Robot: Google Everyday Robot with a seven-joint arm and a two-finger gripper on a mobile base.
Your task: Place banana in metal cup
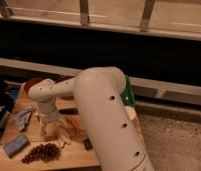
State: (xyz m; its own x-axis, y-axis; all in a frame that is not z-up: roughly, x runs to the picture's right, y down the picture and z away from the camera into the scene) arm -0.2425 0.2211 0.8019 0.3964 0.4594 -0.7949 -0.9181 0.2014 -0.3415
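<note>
The pincer [49, 125] hangs wrist-down over the left part of the desk [76, 159]. Its jaws are spread wide and hold nothing, and it stands right above the banana [59, 134]. The banana lies flat on the desk, between the chili [74, 122] and the grapes [42, 152]. Its long axis seems to run from far left to near right, on a slant across the desk. The pincer covers one end, so I cannot tell stem from tip.

If the jaws close along that axis rather than across it, they may slip off or shove the banana into the grapes. A grip near one end would let it droop and swing, which makes a small cup an awkward target. The chili lies just beside it (same slim shape, only redder), and a closing finger could catch it too. I can see only part of the cup in this view. The arm [101, 115] hides much of the desk, so the carry might knock the cup over.
</note>
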